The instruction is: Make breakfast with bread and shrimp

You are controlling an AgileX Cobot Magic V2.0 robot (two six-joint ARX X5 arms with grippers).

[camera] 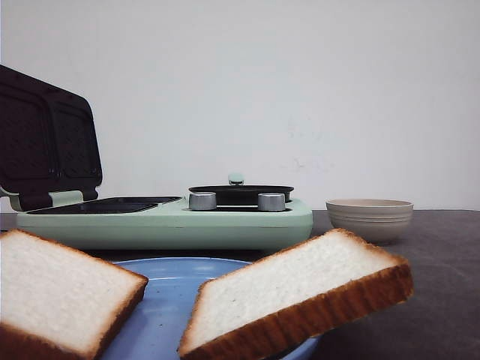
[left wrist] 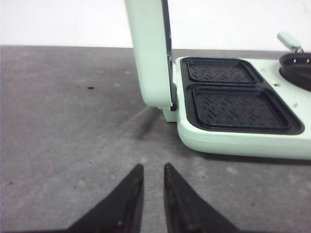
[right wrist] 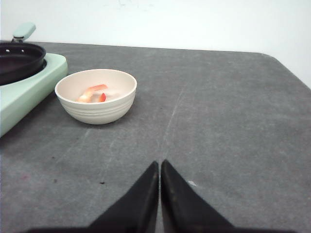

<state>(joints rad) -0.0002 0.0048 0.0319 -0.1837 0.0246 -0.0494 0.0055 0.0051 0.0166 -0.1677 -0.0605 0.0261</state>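
Two slices of white bread with brown crusts lie on a blue plate (camera: 169, 300) close to the front camera, one on the left (camera: 56, 289) and one on the right (camera: 292, 289). Pinkish-orange shrimp (right wrist: 92, 93) sit in the beige ribbed bowl (right wrist: 97, 94), which stands right of the mint sandwich maker (camera: 165, 221). My left gripper (left wrist: 153, 166) hovers over bare table near the maker's open black plates (left wrist: 238, 107), its fingers a narrow gap apart and holding nothing. My right gripper (right wrist: 160, 162) is shut and empty, some way short of the bowl. Neither gripper shows in the front view.
The maker's lid (camera: 45, 139) stands open at the left. A small black pan (camera: 240, 193) sits on the maker's right half, behind two silver knobs. The bowl (camera: 370, 217) stands on the grey table (right wrist: 233, 121), whose far right corner shows in the right wrist view.
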